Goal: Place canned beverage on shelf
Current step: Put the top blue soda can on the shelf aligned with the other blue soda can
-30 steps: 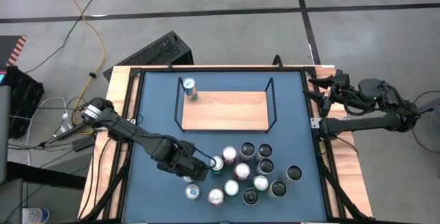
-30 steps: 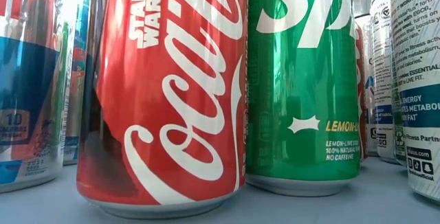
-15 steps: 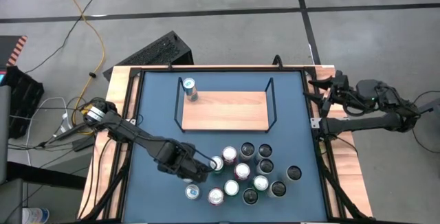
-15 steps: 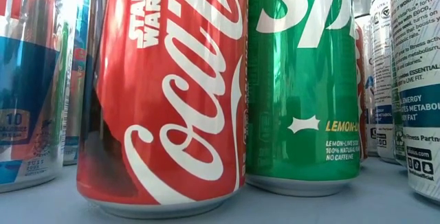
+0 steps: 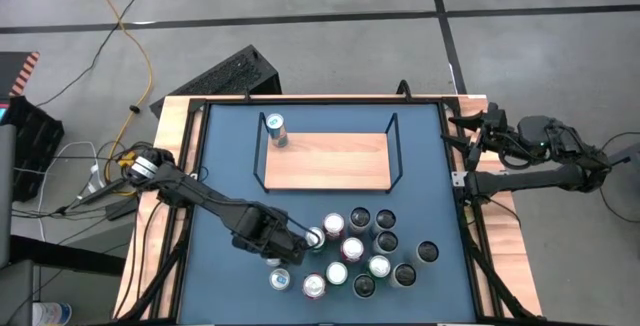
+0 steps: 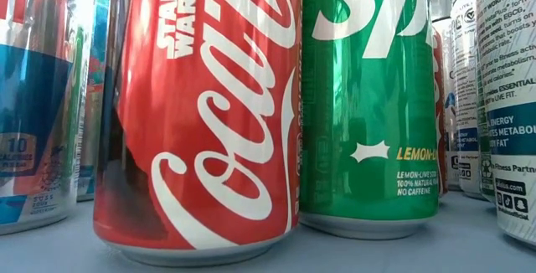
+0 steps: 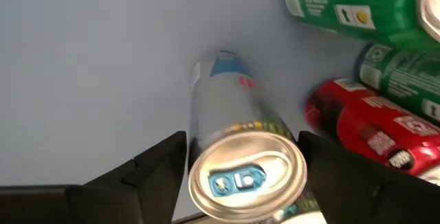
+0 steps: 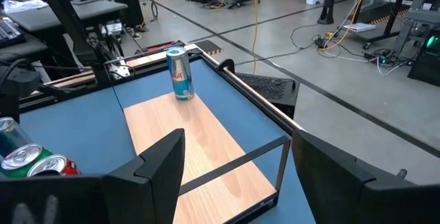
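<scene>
The left gripper (image 5: 305, 243) is down among the cluster of cans near the table's front, its dark fingers (image 7: 155, 165) spread either side of a slim silver can with a blue tab (image 7: 237, 162); whether they touch it I cannot tell. The light-wood shelf with black wire rails (image 5: 330, 161) already carries one slim blue-and-silver can (image 5: 275, 129) at a far corner. The right gripper (image 5: 462, 131) waits, fingers apart, by the table's right edge.

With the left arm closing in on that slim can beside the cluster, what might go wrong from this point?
1. The left gripper straddles the slim can, jaws not yet tight on it; an off-centre close may tip it.
2. The red can and green cans stand close by; lifting or swinging might knock them.
3. One can already stands in the shelf corner; a careless placement could bump it.
</scene>
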You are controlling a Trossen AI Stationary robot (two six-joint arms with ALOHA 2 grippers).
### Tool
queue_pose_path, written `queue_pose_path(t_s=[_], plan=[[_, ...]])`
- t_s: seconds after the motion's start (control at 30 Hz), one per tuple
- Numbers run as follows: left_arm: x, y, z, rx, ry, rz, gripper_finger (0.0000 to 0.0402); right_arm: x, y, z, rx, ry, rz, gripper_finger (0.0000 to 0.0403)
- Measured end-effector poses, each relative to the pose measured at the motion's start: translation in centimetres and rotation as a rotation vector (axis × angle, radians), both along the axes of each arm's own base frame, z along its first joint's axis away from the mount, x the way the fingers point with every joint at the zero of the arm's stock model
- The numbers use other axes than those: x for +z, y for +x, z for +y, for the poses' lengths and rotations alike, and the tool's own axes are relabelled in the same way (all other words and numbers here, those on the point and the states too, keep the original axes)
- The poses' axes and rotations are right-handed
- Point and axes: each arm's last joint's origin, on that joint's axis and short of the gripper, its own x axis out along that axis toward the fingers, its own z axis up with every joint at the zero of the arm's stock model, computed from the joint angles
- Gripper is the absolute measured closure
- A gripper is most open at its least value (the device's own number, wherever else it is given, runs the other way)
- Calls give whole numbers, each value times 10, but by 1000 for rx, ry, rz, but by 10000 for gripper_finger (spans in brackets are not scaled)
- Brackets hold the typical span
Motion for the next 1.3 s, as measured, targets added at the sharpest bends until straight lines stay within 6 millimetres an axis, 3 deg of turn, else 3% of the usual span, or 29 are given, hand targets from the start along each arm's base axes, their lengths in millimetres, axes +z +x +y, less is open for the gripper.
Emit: queue_pose_path(t_s=[0.1,0.5,0.7,1.0,1.3], plan=[[0,1,-1,-1,-12,-3,186,0,0,0,0,0,0,142],[4,0,2,-3,-1,-27,187,0,0,0,1,-7,4,142],[15,0,15,-116,8,-41,187,0,0,0,2,-7,5,142],[41,0,54,-366,69,17,187,0,0,0,1,-7,4,142],[67,7,101,-632,189,-69,187,0,0,0,1,-7,5,142]])
